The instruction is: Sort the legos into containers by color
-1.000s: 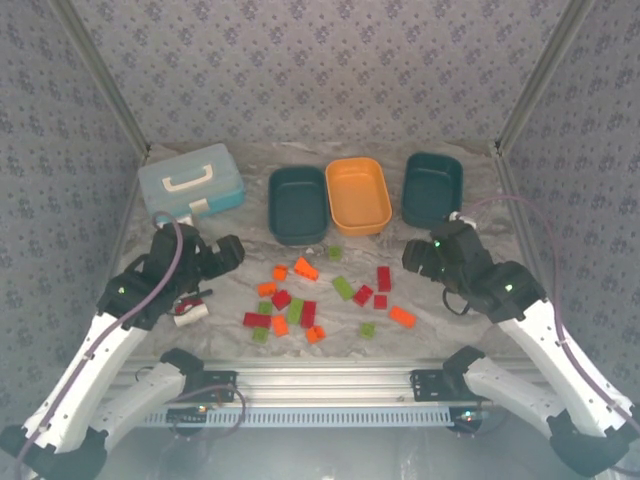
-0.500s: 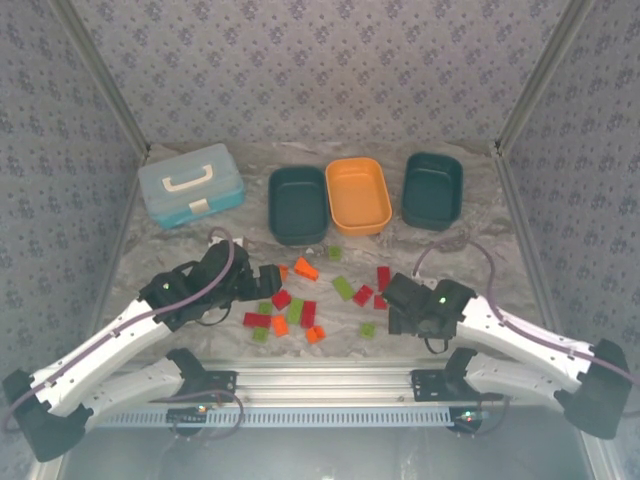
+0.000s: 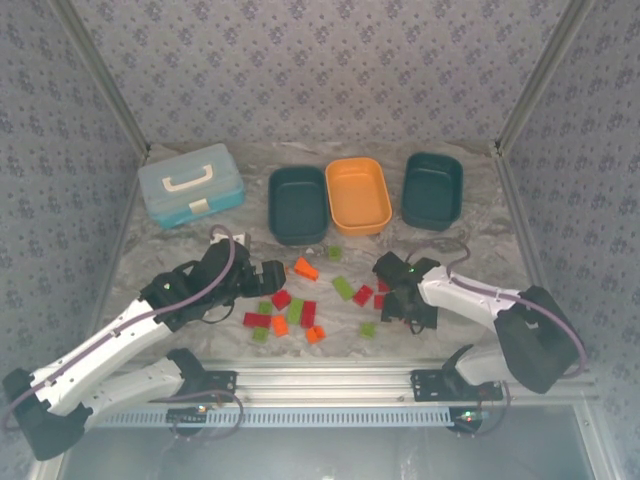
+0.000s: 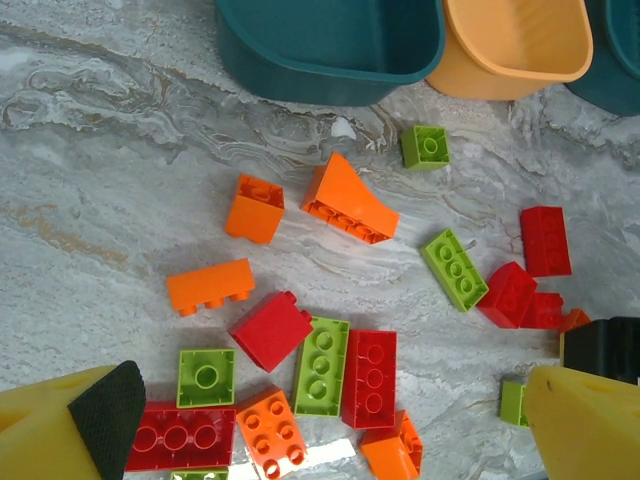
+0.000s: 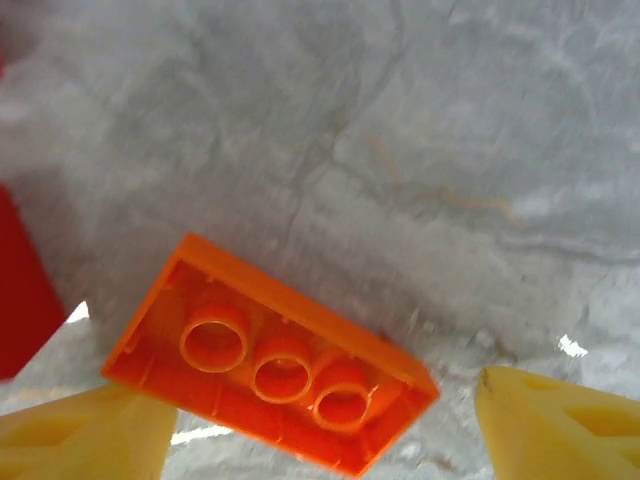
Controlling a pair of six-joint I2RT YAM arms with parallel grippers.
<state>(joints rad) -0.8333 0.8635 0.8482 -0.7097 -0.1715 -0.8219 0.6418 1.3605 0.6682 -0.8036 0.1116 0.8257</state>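
The right gripper [image 5: 322, 425] has its jaws apart around an upturned orange brick [image 5: 270, 365]. Square it to the long sides before closing.

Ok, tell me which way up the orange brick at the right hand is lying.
Upside down: the orange brick shows its hollow underside, with three round tubes inside, to the right wrist camera.

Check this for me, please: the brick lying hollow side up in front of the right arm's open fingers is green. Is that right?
Not quite. The brick is orange, not green, as the right wrist view shows. The rest holds: it lies hollow side up in front of the right arm's open fingers.
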